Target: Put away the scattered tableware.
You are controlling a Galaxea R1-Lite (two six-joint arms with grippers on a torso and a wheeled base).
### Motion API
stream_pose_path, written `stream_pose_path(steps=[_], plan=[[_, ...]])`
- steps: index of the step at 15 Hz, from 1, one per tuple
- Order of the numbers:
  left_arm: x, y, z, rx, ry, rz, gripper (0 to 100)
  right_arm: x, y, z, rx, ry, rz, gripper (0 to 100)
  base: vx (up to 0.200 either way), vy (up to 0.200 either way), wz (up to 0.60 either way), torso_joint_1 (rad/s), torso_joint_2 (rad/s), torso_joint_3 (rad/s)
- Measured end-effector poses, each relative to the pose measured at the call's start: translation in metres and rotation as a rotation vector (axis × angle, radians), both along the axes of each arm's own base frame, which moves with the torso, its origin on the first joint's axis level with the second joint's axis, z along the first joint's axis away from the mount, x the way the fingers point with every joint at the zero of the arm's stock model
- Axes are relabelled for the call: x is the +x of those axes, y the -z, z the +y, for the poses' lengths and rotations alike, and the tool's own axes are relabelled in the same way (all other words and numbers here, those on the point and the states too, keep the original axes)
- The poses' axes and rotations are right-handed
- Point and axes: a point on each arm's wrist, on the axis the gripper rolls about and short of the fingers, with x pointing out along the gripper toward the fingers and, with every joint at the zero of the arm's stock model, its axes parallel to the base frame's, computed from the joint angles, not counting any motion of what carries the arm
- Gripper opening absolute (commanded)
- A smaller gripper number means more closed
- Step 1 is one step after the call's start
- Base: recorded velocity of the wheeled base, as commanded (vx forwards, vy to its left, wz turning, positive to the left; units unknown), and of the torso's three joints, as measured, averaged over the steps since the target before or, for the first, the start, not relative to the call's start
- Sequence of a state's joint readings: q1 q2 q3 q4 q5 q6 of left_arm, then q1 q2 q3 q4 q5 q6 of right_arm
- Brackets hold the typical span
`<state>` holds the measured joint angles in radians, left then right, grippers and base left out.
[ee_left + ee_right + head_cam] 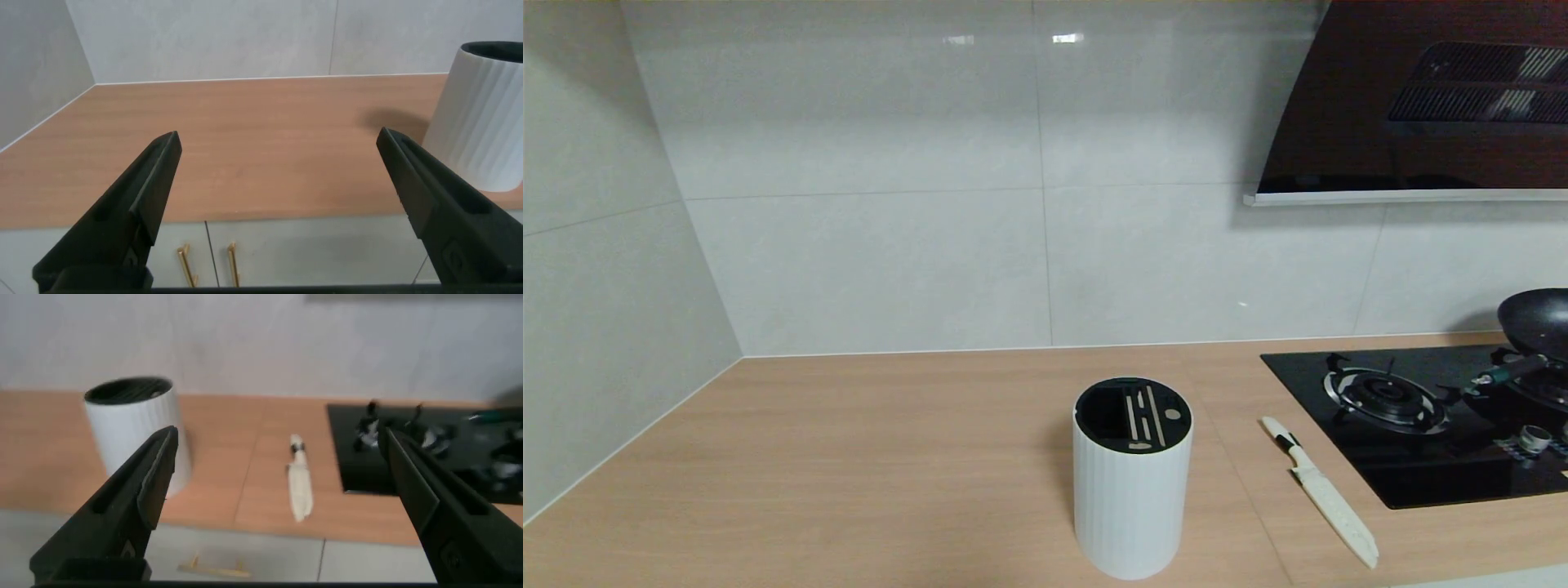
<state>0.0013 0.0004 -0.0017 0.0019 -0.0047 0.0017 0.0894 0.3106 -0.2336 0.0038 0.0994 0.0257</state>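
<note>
As seen from the head, a white knife (1319,492) flat on the wooden countertop (890,457), between the white ribbed knife holder (1131,490) on its left and the black gas hob (1421,425) on its right. Apart from the holder, just beside the hob's near-left edge. Handle end toward the far side, with a black band on it; pale speckled blade running near and rightward. Holder upright, with a black slotted top. Dark wok (1539,322) at the far right of the hob.

From the left wrist: left gripper (278,143) spread wide with nothing between its fingers, hanging in front of the counter's near edge. Holder off to its right, farther in on the counter. Gold cabinet handles (184,261) under the counter.

From the right wrist: right gripper (279,437) likewise wide open and empty, short of the counter's near edge. Knife visible through the gap between the fingers, well apart from them, lying lengthwise away. Holder left of it, hob right.
</note>
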Motion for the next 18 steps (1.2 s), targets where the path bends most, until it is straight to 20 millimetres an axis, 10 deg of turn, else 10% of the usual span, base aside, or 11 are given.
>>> stream_pose_path(steps=[7,13,18], plan=[[0.000,0.000,0.000,0.000,0.000,0.000,100,0.139,-0.020,0.017,-0.049,-0.034,0.474,100,0.000,0.000,0.00,0.000,0.00,0.000],[0.000,0.000,0.000,0.000,0.000,0.000,100,0.260,0.041,0.029,-0.057,-0.022,0.558,100,0.000,0.000,0.00,0.000,0.00,0.000],[0.000,0.000,0.000,0.000,0.000,0.000,100,0.310,0.110,0.024,-0.071,0.034,0.616,100,0.000,0.000,0.00,0.000,0.00,0.000]])
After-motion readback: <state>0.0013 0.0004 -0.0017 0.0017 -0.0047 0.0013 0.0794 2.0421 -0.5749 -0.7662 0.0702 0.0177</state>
